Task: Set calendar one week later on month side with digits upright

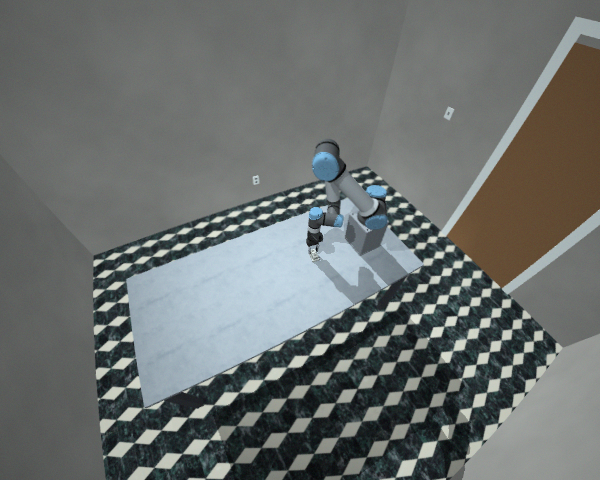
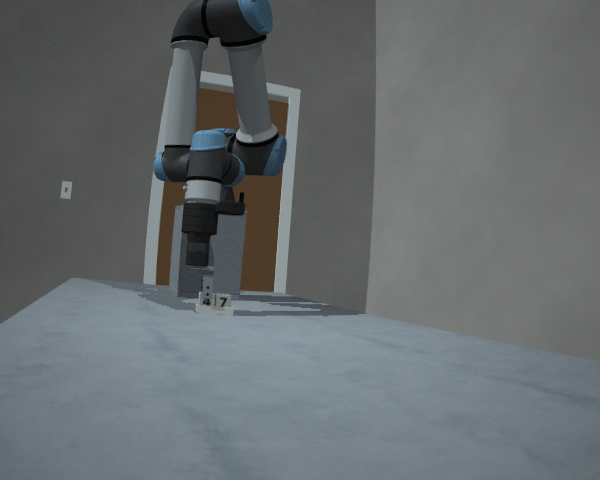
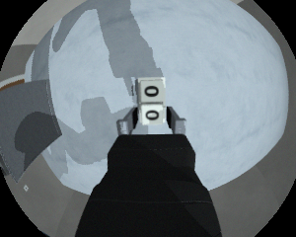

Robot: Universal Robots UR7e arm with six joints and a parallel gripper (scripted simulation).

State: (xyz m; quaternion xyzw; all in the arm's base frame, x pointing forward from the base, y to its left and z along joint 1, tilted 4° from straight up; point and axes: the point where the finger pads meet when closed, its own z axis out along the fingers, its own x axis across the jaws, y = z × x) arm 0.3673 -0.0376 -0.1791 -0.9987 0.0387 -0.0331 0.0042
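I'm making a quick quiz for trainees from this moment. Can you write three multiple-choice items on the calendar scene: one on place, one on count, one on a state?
1. Where is the pincer?
A. directly above the cube showing 4
B. off beside the arm's pedestal
C. low over the table's near edge

2. How many cubes stand in the tray?
A. one
B. two
C. three

3. What is the pincer's state?
A. shut on a cube
B. shut on nothing
C. open, holding nothing

Key:
1 A, as the exterior view shows it hanging over the cube showing 4, beside the cube showing 7.
2 B, as both the exterior and the wrist view show a pair side by side.
3 C, as the wrist view shows the fingers standing apart on either side of the near cube, not pressed on it.
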